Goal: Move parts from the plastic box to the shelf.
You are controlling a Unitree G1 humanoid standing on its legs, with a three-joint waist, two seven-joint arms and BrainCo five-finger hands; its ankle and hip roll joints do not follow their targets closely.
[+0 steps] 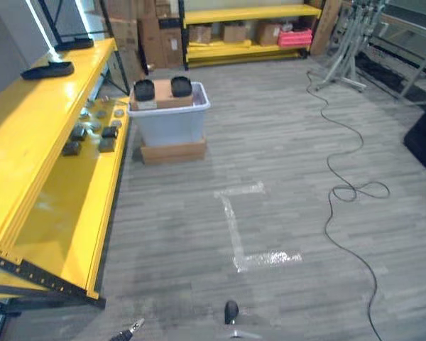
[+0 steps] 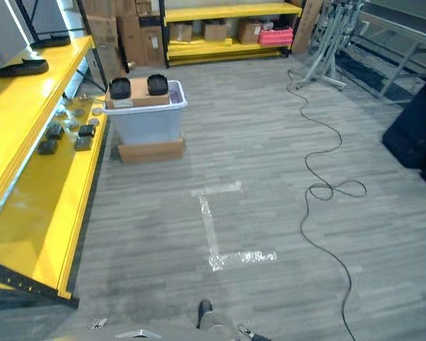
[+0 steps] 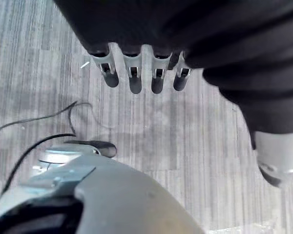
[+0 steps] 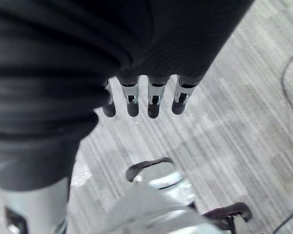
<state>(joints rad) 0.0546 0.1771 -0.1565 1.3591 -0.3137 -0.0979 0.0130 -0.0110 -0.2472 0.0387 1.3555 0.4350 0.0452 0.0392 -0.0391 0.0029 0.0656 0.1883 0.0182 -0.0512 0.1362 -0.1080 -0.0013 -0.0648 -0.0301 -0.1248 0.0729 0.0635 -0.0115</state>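
Translucent plastic box (image 1: 169, 121) beside glossy yellow shelf (image 1: 35, 142)

Floor (image 1: 284, 156): grey planks, carrying a flat cardboard base (image 1: 172, 151) left of centre, the plastic box (image 1: 169, 122) sitting on it; tape marks (image 1: 240, 224) lying centre. Yellow shelf (image 1: 71, 213) standing left, small dark parts (image 1: 92, 136) resting on its lower level.

Plastic box (image 1: 169, 122): interior hidden below the rim, behind two dark parts (image 1: 162, 88) and cardboard lying on top. Small parts on the yellow shelf (image 1: 92, 206) lower level (image 1: 91, 136) too small to identify. Shelf cut off by the picture's left and bottom edges.
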